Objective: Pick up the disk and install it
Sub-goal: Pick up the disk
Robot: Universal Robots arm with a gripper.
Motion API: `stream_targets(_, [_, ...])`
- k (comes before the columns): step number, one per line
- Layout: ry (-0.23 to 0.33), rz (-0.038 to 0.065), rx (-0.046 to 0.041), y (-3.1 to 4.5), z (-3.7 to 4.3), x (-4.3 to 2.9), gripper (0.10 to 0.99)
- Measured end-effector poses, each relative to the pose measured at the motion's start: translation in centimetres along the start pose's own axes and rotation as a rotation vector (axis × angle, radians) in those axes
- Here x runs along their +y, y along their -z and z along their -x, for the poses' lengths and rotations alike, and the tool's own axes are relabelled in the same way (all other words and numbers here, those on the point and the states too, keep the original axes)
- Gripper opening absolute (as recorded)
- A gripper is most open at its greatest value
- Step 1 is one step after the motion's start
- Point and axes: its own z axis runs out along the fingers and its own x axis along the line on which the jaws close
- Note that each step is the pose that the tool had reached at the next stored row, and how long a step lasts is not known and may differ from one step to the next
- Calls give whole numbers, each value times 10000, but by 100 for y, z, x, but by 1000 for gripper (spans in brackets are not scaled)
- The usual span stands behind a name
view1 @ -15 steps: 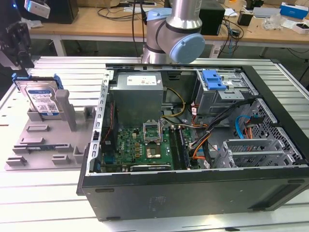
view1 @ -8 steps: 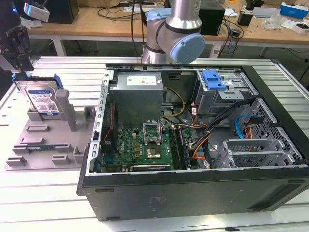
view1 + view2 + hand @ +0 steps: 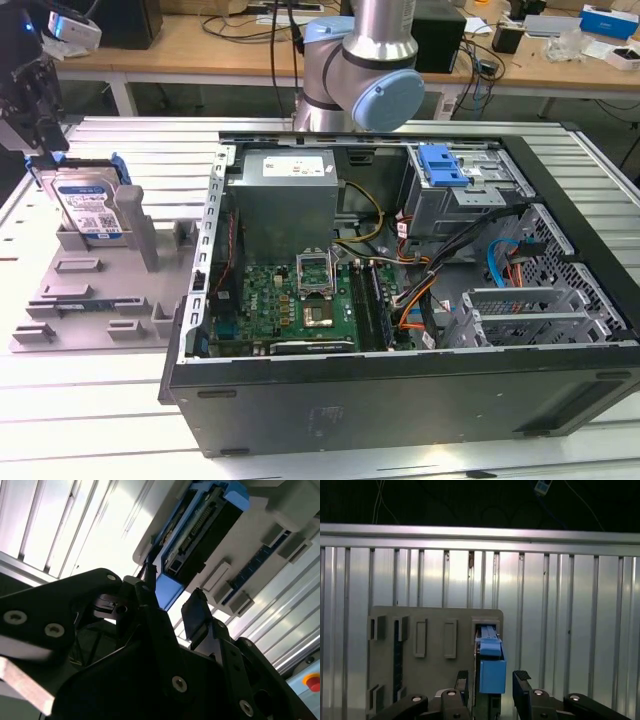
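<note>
- The grey fixture [image 3: 80, 300] lies flat on the slatted metal table [image 3: 100, 430]; everything below is placed from it.
- The disk [image 3: 88, 205] stands on edge in a slot at the fixture's far end, label facing out, blue frame around its edges.
- The gripper [image 3: 42, 140] hangs right above that slot. In both wrist views its dark fingers [image 3: 521, 682] straddle the disk's blue top edge. The jaws are parted wider than the disk, with a bright gap at one finger, and nothing is clamped.
- A grey upright post [image 3: 135, 225] of the fixture stands just beside the disk, on the case side.
- The fixture's other slots and brackets [image 3: 420, 637] sit apart from the fingers.
- The open computer case [image 3: 400, 400] lies just beside the fixture, its metal side wall close to the fixture's edge.
- Inside the case are a power supply [image 3: 285, 200], a green motherboard [image 3: 300, 290] and a small blue latch [image 3: 443, 165] on the drive cage at the side far from the fixture.
- The arm's base [image 3: 365, 60] rises beyond the case.
</note>
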Motion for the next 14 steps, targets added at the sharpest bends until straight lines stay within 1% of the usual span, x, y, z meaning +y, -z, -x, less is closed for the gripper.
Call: stream_targets(14, [21,1,-2,-112,-1,0,482])
